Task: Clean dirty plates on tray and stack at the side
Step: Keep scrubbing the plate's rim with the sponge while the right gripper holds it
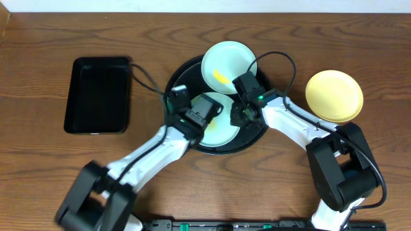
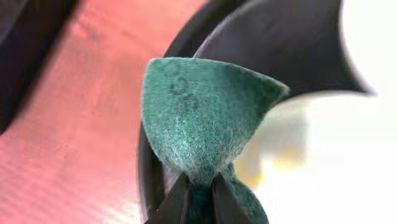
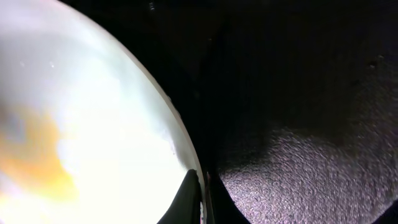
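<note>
Your left end effector [image 2: 199, 186] is clamped on a green, rough-fibred scouring pad [image 2: 199, 118]. The pad stands up from the fingertips, folded to a blunt point. In the overhead view this end effector [image 1: 203, 115] is over the large round black tray [image 1: 187, 70] with the raised rim, above a small round shallow light blue plate, the near plate [image 1: 218, 131], which lies inside the tray. Your left wrist view shows a faint yellow smear on that plate, just beyond the pad.

Your right end effector [image 3: 198, 193] has its fingers drawn together on the rim of the near plate [image 3: 93, 124], pinching its right edge. An orange-yellow smear shows on the pale surface beside them, and the tray's textured black floor [image 3: 298, 168] lies next to it.

A second small round light blue plate, the far plate [image 1: 232, 59], sits over the tray's far rim and carries a yellow streak. The small round pale yellow plate [image 1: 334, 96] rests on the brown wooden tabletop [image 1: 51, 38], to the right of the tray and apart from it. A rectangular black tray [image 1: 97, 95] lies well to the left.
</note>
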Robot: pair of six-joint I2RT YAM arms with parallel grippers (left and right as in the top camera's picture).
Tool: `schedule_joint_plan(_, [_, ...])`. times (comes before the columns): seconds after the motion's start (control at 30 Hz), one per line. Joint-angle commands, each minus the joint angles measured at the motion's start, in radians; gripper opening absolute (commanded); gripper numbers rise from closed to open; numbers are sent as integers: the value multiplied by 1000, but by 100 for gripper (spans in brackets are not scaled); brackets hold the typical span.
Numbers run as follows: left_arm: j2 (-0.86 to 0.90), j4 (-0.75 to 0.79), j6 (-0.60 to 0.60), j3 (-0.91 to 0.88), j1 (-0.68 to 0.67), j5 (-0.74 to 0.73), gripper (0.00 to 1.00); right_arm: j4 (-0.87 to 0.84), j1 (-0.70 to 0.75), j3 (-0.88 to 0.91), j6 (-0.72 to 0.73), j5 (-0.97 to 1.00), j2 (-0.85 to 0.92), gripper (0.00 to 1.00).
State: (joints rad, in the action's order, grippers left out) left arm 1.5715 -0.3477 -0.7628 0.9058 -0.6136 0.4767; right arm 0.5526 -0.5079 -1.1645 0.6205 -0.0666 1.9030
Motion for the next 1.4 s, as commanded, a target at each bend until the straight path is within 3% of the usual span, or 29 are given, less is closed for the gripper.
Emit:
schedule_joint_plan(0.0, [-49, 25, 8, 0, 2, -130, 7, 12, 16, 16, 14, 88, 14, 1])
schedule_joint_plan(0.2, [4, 53, -64, -2, 0, -344, 7, 8, 16, 16, 15, 88, 14, 1])
schedule_joint_plan(0.6, [174, 219, -69, -3, -8, -547, 7, 6, 16, 16, 15, 87, 14, 1])
schedule_joint_plan(0.73, [175, 200, 24, -3, -21, -462, 8, 6, 16, 16, 15, 88, 14, 1])
schedule_joint_plan(1.03, [175, -13, 65, -3, -20, 127, 8, 8, 16, 16, 14, 88, 14, 1])
schedule_joint_plan(1.2, [158, -6, 97, -2, -22, 116, 8, 8, 16, 16, 14, 88, 14, 1])
schedule_joint_plan(1.37, [110, 62, 97, -2, -22, -31, 7, 8, 16, 16, 14, 88, 14, 1])
